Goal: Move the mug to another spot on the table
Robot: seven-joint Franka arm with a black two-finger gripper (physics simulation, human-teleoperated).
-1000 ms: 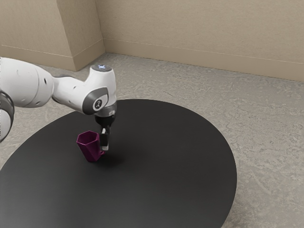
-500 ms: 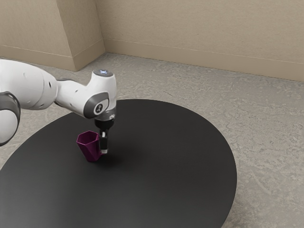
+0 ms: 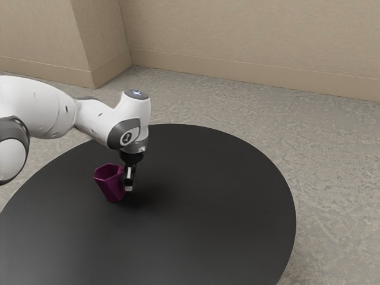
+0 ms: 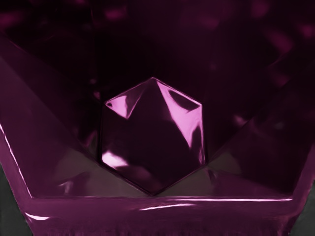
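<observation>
One small change shows in the exterior view: the wrist has rolled, and the jaws pinch the purple mug (image 3: 109,181) by its handle, tilted and nudged slightly leftward on the black bench (image 3: 225,196). The wrist view looks down into the mug's hexagonal bottom, so the move has probably only just begun.

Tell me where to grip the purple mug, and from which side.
I'd take the mug by its handle on the exterior view's right side, from above: it stands mouth up, with flat facets, tapering downward. The gripper hangs there.
</observation>
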